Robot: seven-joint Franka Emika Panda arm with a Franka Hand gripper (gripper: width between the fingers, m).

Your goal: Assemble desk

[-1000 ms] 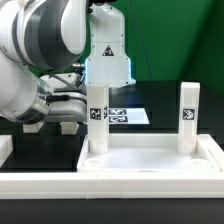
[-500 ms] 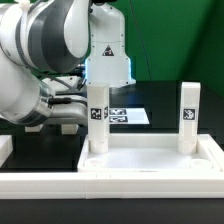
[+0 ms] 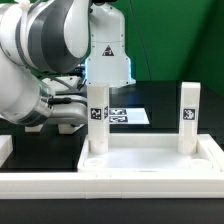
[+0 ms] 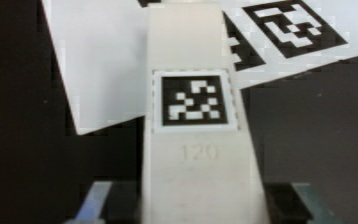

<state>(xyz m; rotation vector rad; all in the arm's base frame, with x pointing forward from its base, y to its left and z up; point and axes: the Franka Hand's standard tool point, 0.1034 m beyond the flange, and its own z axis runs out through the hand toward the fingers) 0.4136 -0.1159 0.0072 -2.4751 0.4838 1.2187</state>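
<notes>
Gripper (image 3: pixel 97 86): straddles one leg (image 3: pixel 97 128); clamped or loose, cannot tell.
Wrist view: fingers (image 4: pixel 108 205) flank that leg (image 4: pixel 197 150); its tag (image 4: pixel 195 99) faces the camera, marker board (image 4: pixel 101 70) behind.
Exterior view only: second leg (image 3: pixel 188 115); both stand upright on the desk top (image 3: pixel 150 168).

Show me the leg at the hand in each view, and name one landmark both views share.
Exterior view: the leg stands upright at a corner of the desk top, on the exterior view's left, just right of the hand.
Wrist view: the same leg fills the middle of the picture, tag facing the camera, running down between the hand's fingers.
Shared landmark: the marker board, lying behind the leg in both views.
</notes>
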